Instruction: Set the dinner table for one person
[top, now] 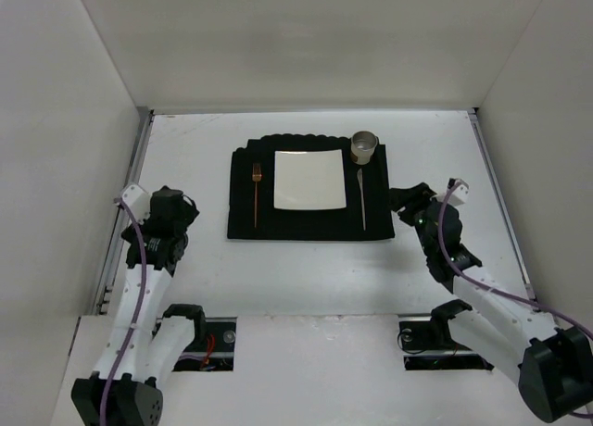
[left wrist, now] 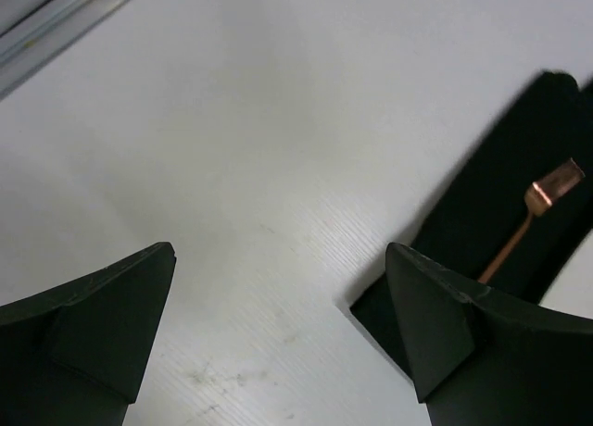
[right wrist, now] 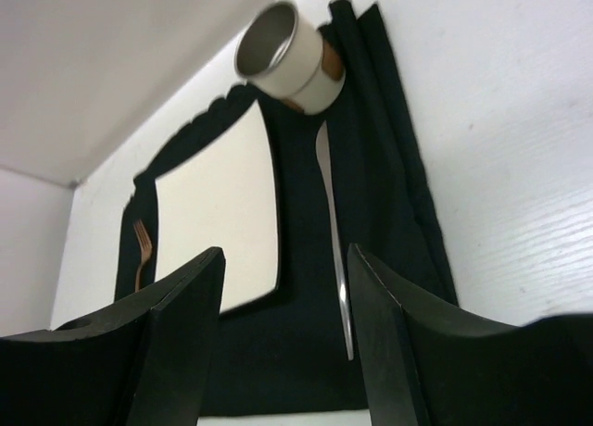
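dinner table (top: 306, 269) spans the floor beneath both arms, bearing a black placemat (top: 243, 218) with white plate (top: 309, 180), copper fork (top: 256, 190) left, knife (top: 362, 199) and cup (top: 364, 146) right; left gripper (left wrist: 280, 252) gapes wide, right gripper (right wrist: 285, 253) parted, both holding nothing.

The right gripper (top: 405, 200) sits just off the right edge of the black placemat (top: 243, 224) on the dinner table (top: 306, 269). Just to its left lies the knife (top: 362, 202), and beyond that the white square plate (top: 309, 180). The cup (top: 363, 146) stands ahead and left of it. The left gripper (top: 183, 206) sits off the mat's left edge, with the copper fork (top: 256, 193) to its right.
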